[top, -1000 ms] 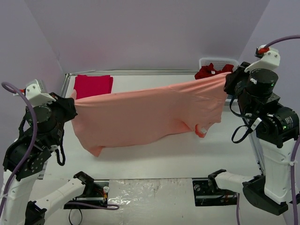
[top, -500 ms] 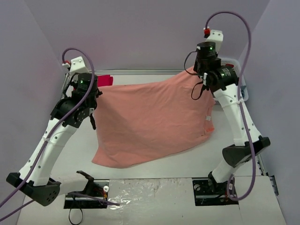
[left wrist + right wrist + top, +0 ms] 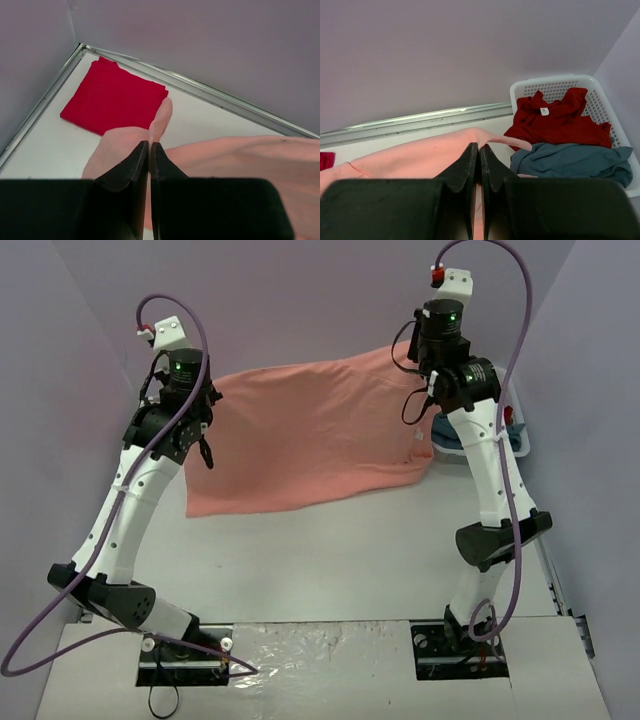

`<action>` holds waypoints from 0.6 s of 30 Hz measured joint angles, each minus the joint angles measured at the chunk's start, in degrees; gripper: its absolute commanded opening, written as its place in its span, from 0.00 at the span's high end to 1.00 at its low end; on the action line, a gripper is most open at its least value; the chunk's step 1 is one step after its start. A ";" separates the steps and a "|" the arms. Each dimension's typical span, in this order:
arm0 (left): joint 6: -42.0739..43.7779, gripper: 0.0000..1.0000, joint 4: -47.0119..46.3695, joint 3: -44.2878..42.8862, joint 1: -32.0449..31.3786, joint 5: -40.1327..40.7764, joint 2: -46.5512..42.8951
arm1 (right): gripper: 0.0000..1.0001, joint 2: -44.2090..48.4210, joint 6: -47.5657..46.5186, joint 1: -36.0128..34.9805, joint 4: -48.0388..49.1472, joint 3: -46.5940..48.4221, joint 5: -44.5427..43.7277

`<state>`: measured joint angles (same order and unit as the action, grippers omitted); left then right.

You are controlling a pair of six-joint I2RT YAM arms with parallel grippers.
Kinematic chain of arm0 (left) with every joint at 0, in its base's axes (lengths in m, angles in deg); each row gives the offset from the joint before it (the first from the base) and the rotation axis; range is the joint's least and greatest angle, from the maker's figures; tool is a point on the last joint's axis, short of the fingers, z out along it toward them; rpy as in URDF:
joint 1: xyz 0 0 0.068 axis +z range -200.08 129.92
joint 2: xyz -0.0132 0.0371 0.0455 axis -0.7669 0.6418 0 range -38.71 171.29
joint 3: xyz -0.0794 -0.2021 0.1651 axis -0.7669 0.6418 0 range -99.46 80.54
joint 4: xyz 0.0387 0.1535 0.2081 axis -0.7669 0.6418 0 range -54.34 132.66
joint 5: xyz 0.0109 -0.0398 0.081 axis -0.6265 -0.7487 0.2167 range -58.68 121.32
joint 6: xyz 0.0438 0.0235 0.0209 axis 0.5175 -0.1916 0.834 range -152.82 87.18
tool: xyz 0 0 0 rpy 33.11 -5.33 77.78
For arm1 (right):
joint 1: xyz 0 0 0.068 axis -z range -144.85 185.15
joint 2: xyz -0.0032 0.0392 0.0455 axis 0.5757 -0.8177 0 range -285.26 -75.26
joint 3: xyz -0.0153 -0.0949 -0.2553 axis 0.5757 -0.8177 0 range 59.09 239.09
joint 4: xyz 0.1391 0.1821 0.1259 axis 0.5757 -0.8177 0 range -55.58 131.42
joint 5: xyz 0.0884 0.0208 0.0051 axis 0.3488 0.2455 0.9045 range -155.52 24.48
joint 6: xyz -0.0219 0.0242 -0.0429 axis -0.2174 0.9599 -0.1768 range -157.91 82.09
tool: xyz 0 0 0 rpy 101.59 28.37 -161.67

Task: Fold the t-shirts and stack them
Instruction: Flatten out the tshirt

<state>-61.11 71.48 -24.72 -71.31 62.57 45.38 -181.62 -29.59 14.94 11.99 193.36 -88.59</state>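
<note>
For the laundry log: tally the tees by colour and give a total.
Salmon: 1, the salmon tee, held aloft.
Red: 2, the folded red tee lying flat and the dark red tee in the basket.
Teal: 1, the teal tee, also in the basket.
Total: 4.

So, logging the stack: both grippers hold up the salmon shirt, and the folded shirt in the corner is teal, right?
No, left wrist view: the folded shirt is red, not teal; left gripper and right gripper do hold up the salmon shirt.
</note>
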 measured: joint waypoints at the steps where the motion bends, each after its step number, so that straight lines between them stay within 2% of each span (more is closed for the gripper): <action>1: -0.02 0.98 -0.04 -0.02 0.00 -0.46 -0.42 | 1.00 1.01 -0.09 0.00 0.31 -0.17 0.09; 4: -0.22 0.98 -0.39 2.29 0.00 -1.86 -3.10 | 1.00 5.60 -0.04 -0.04 1.03 -4.33 0.63; 12: -1.73 0.98 2.01 19.87 0.00 -3.52 -20.94 | 1.00 25.64 2.19 -4.37 0.83 -26.62 -1.46; 18: -2.14 0.98 7.21 18.64 -0.02 -5.31 -29.35 | 1.00 36.83 4.52 -8.72 -3.50 -28.50 -4.09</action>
<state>-63.25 78.69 -6.07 -71.33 57.25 16.03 -144.79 -25.07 6.22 8.49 164.86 -92.67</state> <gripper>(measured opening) 0.036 0.007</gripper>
